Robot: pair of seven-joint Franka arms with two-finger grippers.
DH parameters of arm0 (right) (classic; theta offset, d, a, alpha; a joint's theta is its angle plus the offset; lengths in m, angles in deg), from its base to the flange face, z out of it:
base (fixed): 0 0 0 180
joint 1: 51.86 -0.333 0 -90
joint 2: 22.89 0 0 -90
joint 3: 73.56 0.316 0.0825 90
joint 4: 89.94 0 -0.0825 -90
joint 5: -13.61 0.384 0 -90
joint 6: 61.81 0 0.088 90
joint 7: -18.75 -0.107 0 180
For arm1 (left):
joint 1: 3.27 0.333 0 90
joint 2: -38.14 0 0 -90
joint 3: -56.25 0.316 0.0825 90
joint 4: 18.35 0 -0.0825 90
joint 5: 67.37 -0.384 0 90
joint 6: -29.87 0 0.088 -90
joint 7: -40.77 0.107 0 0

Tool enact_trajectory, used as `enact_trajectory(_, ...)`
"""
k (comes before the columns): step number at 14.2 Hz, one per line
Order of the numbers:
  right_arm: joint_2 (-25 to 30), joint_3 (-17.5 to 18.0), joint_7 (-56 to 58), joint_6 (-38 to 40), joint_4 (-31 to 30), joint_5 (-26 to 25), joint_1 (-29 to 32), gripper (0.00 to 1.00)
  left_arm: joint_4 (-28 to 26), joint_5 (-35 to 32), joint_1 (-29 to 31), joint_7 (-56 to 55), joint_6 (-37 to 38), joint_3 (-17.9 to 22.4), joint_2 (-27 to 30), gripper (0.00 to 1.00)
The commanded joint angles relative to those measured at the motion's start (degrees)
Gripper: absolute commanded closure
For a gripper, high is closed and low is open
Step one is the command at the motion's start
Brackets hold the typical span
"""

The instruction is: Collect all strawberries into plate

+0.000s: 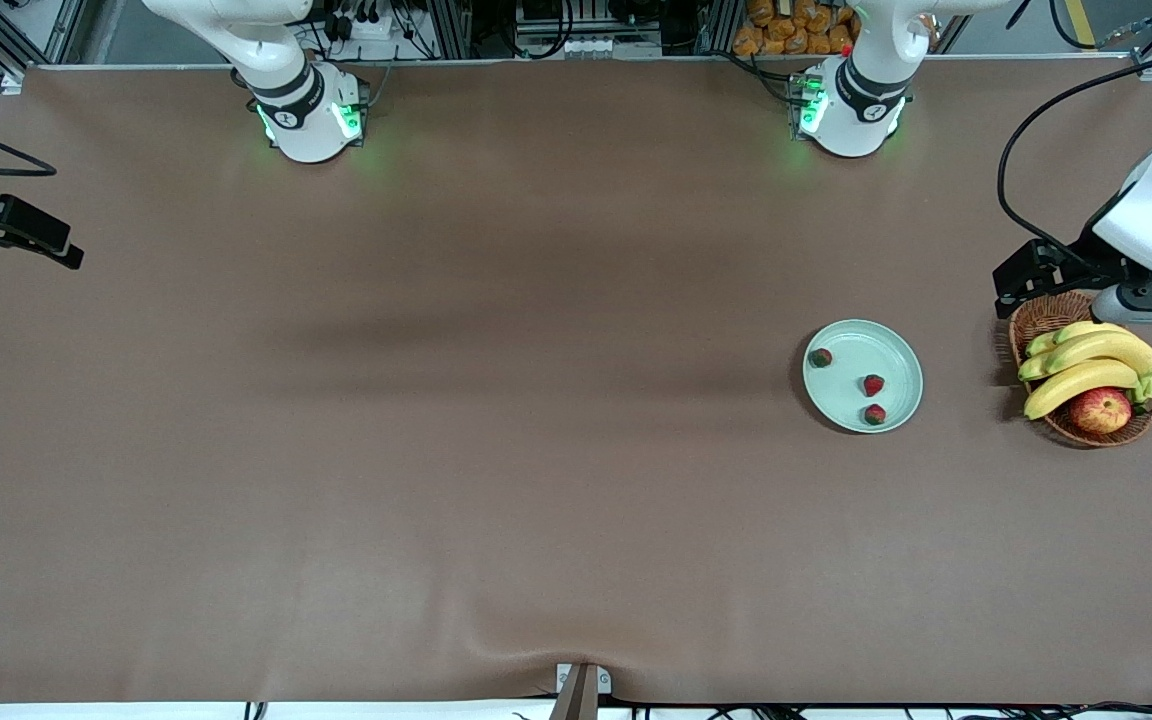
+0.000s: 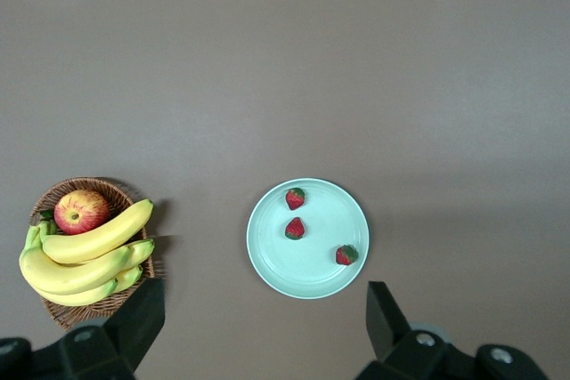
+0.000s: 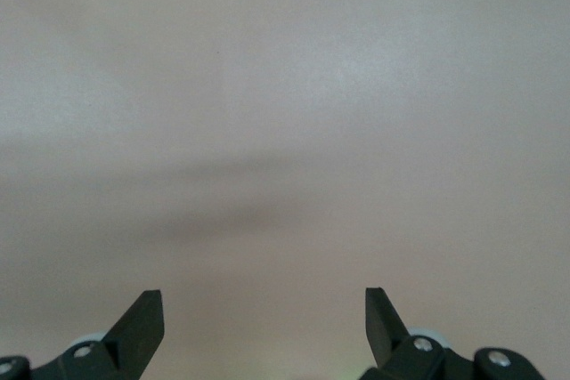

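Observation:
Three strawberries lie in the pale mint-green plate, toward the left arm's end of the table. The left wrist view looks down on the same plate and its strawberries. My left gripper hangs open and empty, high over the table by the basket's rim. At the right arm's end of the table my right gripper waits open and empty above bare cloth.
A brown wicker basket stands beside the plate, closer to the table's end. It holds bananas and a red-yellow apple. Brown cloth covers the table.

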Motion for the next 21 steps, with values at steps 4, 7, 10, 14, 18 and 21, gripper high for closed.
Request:
enact_trajectory(4,-0.04,0.53,-0.44,0.69,0.84,-0.21,0.44,0.00,-0.06,1.09,-0.21,1.27,0.00,1.55,0.72,0.00)
enact_trajectory(7,-0.04,0.53,-0.44,0.69,0.84,-0.21,0.53,0.00,-0.06,1.09,-0.12,1.27,0.00,1.55,0.55,0.00)
enact_trajectory(10,-0.04,0.53,-0.44,0.69,0.84,-0.21,0.44,0.00,0.03,1.09,-0.12,1.27,0.09,1.55,0.64,0.00)
enact_trajectory(14,-0.12,0.53,-0.44,0.52,0.84,-0.21,0.44,0.00,0.03,1.18,-0.12,-0.30,1.06,1.55,0.72,0.00)
enact_trajectory(18,-0.12,0.53,-0.44,0.52,0.84,-0.21,0.44,0.00,0.12,1.01,-0.12,-2.86,1.41,1.55,0.73,0.00)
enact_trajectory(21,-0.04,0.53,-0.44,0.43,0.84,-0.21,0.44,0.00,-0.06,1.09,-0.12,-2.77,1.41,1.55,0.64,0.00)
